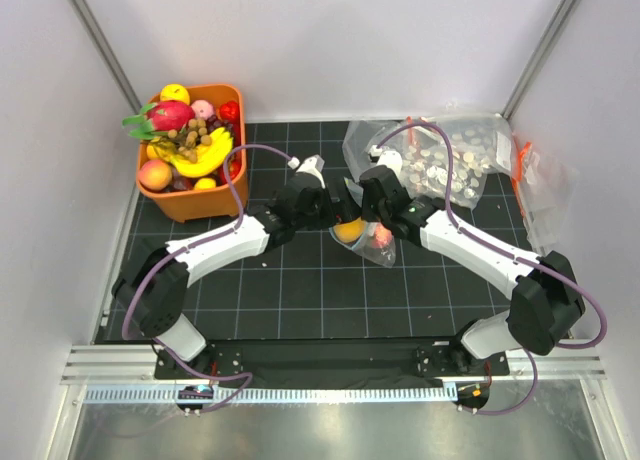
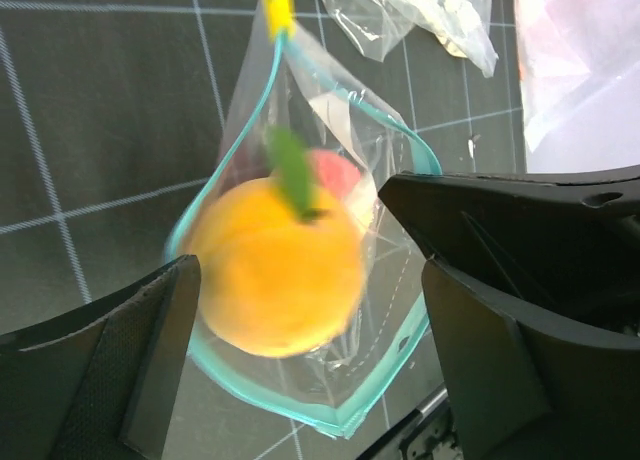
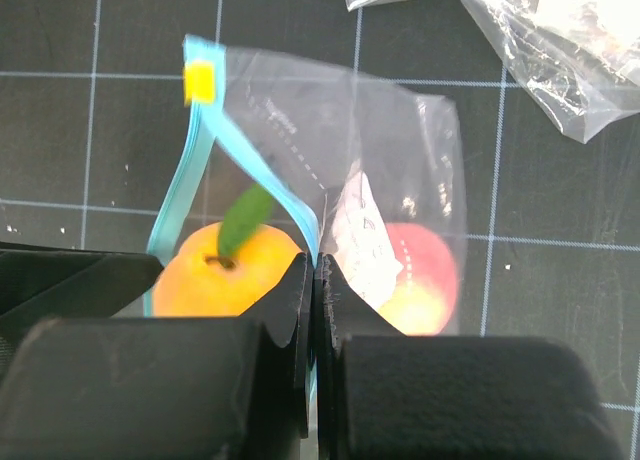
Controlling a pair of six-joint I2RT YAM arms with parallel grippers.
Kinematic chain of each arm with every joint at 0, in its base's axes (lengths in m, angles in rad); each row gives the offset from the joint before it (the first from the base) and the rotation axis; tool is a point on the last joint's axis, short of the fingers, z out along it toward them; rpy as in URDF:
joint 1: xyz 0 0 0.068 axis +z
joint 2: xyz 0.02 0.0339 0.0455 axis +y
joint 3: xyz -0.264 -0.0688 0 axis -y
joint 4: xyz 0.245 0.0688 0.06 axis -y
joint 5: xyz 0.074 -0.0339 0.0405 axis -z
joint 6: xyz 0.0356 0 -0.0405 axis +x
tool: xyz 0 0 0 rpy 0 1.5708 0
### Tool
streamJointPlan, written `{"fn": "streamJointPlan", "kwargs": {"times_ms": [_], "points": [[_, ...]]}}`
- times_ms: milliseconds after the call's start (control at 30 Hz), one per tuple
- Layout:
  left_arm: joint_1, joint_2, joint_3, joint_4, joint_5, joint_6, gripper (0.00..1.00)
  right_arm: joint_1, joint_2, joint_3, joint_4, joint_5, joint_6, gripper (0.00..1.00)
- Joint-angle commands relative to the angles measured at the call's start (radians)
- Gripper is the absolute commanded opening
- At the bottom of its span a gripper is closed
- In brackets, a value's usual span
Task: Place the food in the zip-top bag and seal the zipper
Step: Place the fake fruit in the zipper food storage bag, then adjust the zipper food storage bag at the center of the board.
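The small clear zip-top bag lies mid-table, its teal-blue zipper spread wide open. The orange fruit, with a green leaf, sits blurred in the bag's mouth between the spread fingers of my left gripper, which is open and not gripping it. The pink-red peach lies inside the bag. My right gripper is shut on the zipper edge and holds that side of the mouth up. In the right wrist view the orange sits just left of the pinched edge.
An orange basket of toy fruit, with a banana and a dragon fruit, stands at the back left. Bigger clear speckled bags lie at the back right, another against the right wall. Both arms meet over the middle of the black gridded mat.
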Motion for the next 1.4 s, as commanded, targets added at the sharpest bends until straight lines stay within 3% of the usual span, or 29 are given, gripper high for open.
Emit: {"fn": "streamJointPlan", "kwargs": {"times_ms": [0, 333, 467, 633, 933, 1033, 1100, 1367], "points": [[-0.017, -0.056, 0.07, -0.051, -0.061, 0.074, 0.97, 0.001, -0.047, 0.011, 0.037, 0.005, 0.008, 0.01], [-0.018, -0.189, 0.113, -0.26, -0.146, 0.166, 0.99, -0.002, -0.063, 0.02, 0.027, -0.003, 0.01, 0.01], [-0.013, -0.243, 0.063, -0.311, -0.22, 0.2, 0.84, -0.005, -0.069, 0.011, 0.037, -0.014, 0.014, 0.01], [-0.01, -0.203, 0.035, -0.325, -0.202, 0.206, 0.64, -0.01, -0.074, 0.0, 0.047, -0.026, 0.02, 0.01], [-0.01, -0.041, 0.053, -0.285, -0.167, 0.183, 0.57, -0.011, -0.077, -0.012, 0.056, -0.043, 0.031, 0.01], [-0.01, 0.005, 0.061, -0.277, -0.154, 0.191, 0.44, -0.011, -0.078, -0.017, 0.054, -0.045, 0.033, 0.01], [-0.024, -0.001, 0.075, -0.296, -0.204, 0.212, 0.0, -0.011, -0.081, -0.017, 0.051, -0.043, 0.027, 0.01], [-0.064, -0.113, 0.214, -0.437, -0.23, 0.265, 0.0, -0.013, -0.018, 0.012, 0.024, -0.083, -0.009, 0.01]]}}
